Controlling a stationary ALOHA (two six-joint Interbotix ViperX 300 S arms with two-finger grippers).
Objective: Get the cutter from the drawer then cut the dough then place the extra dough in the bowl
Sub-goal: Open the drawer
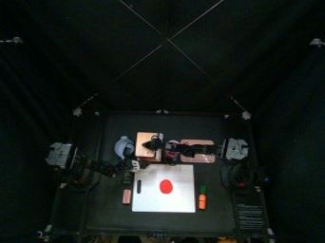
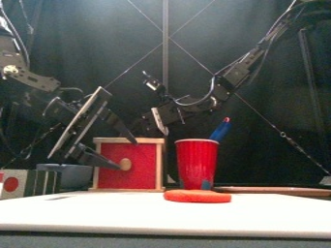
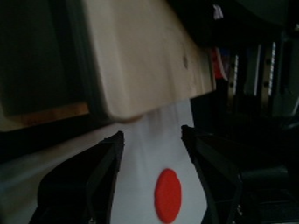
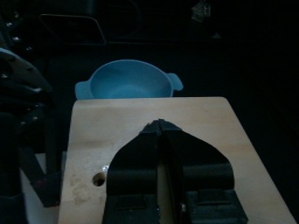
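Left wrist view: left claw (image 3: 149, 136) spread wide, angled toward wooden box (image 3: 128, 52); right wrist view: right claw (image 4: 162, 127) pinched closed above it.

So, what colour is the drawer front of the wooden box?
Red. The drawer front shows best in the front view.

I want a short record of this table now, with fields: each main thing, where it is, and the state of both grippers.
dough: red disc, uncut, on white board
box: behind the board, red drawer front looks shut
bowl: blue-grey, beside the box
red cup: holds blue knife
left gripper: open, at the box's front
right gripper: shut, above the box's top
cutter: not visible
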